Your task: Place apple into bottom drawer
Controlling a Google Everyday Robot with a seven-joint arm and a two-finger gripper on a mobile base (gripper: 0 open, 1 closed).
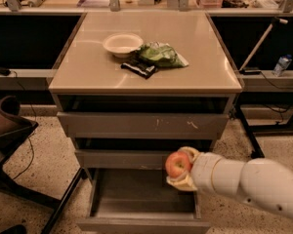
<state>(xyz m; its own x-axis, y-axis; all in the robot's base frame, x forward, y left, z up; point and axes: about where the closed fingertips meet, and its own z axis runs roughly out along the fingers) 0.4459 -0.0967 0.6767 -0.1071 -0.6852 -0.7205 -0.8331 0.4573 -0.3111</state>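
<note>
apple [178,164] red-orange | jaws cream, around apple over grey bottom drawer [141,224] | bowl [122,44] white | bag [161,55] green

The gripper [179,165], above the right side of the open bottom drawer [141,195], clasps the apple [177,163] and hides its right flank. Drawer front clipped at the view's lower edge; arm [263,184] runs off at right.

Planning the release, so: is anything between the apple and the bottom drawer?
Nothing visible. The tool holds the apple over the right part of the bottom drawer, which is pulled open below it.
</note>
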